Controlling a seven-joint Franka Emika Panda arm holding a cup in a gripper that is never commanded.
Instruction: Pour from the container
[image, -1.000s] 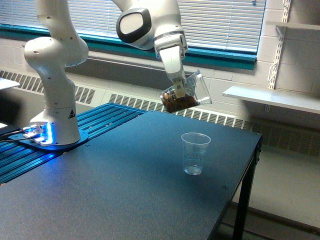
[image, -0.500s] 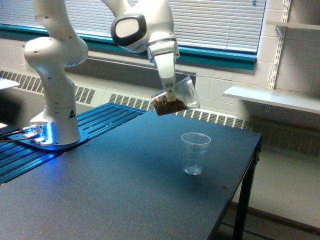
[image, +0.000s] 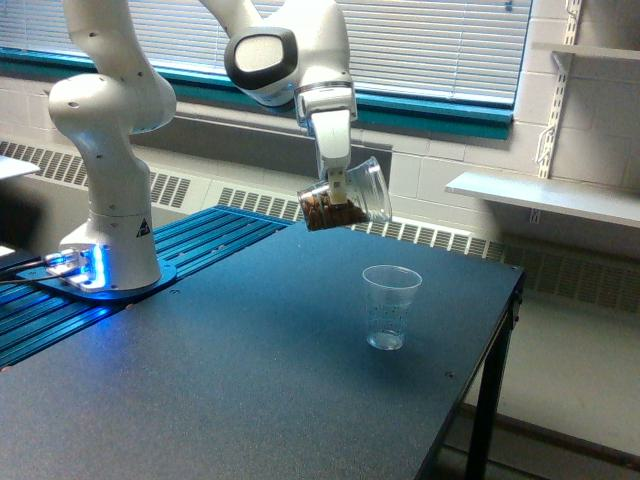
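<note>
A white robot arm (image: 110, 150) stands on a lit blue base at the exterior view's left, reaching out over a dark worktop (image: 200, 380). Its claw (image: 340, 188) is closed on the container (image: 345, 200), a clear, smooth-walled cup held in the air above the far part of the worktop. The container is tipped steeply, its wide mouth facing the exterior view's right and slightly up, and its small brown bits (image: 322, 212) sit heaped at the base end, none of them visibly spilling. A smaller ribbed plastic cup (image: 390, 306) stands upright on the worktop, below the container and to the exterior view's right, well apart from it. It looks empty, though that is hard to tell for sure. Behind are a window with closed blinds (image: 430, 40) and a wall shelf (image: 545, 195)

The step in hand appears to be the tilt of the pour, with nothing yet leaving the container. The next move probably calls for bringing the mouth over the smaller cup and tipping further, since the mouth is not above that cup and anything released here would likely land on the worktop short of it

Compared with a second ago, the container has shifted toward the exterior view's left and sits at about the same height, so it is now farther from the cup. It has also rotated further onto its side. The ribbed cup has not moved
</note>
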